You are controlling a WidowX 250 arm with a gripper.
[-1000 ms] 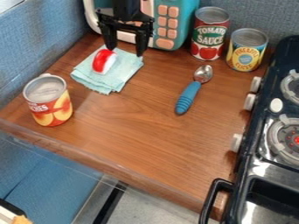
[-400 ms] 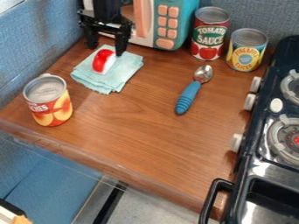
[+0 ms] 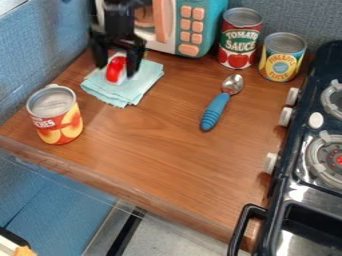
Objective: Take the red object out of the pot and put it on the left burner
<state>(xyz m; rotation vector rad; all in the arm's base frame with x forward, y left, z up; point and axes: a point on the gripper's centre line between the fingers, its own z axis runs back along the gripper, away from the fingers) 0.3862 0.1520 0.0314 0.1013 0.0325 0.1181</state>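
- Released fingers of the black gripper [image 3: 115,70] stand parted, straddling the red-and-white object [image 3: 115,66].
- The object rests atop the folded teal cloth [image 3: 138,82].
- Beyond the cloth stands a toy microwave [image 3: 187,30]; nearer the camera, a peach can [image 3: 55,115].
- Right of the cloth: a blue-handled spoon [image 3: 217,109] and, well apart, the stove [image 3: 289,185].
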